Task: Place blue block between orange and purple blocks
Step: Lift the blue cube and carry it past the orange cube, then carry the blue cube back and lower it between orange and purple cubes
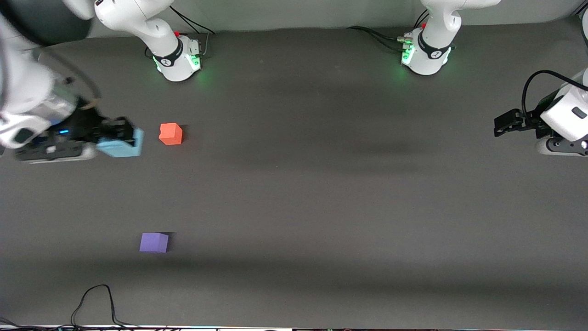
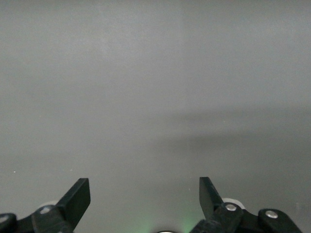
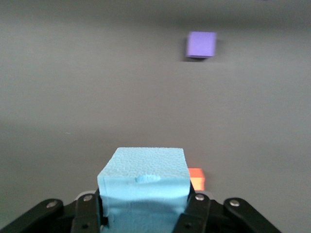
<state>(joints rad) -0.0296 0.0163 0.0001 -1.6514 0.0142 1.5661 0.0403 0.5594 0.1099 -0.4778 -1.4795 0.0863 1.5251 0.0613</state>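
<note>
Item: light sky-blue matte foam cube (image 1: 120, 148), clamped in right end effector (image 1: 117, 138), over worktop (image 1: 321, 184) beside orange-red matte cube (image 1: 171, 134). I steer toward 6 o'clock, stopping short of violet-purple matte cube (image 1: 154, 242). Left end effector (image 1: 500, 125) waits, spread wide.

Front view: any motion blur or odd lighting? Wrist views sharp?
Front view: the right gripper and its arm are smeared by motion blur around the blue block; green base lights glow on the table; orange block and purple block are crisp with short shadows. Right wrist view: the purple block is slightly soft. Left wrist view: left gripper sharp over featureless grey.
</note>
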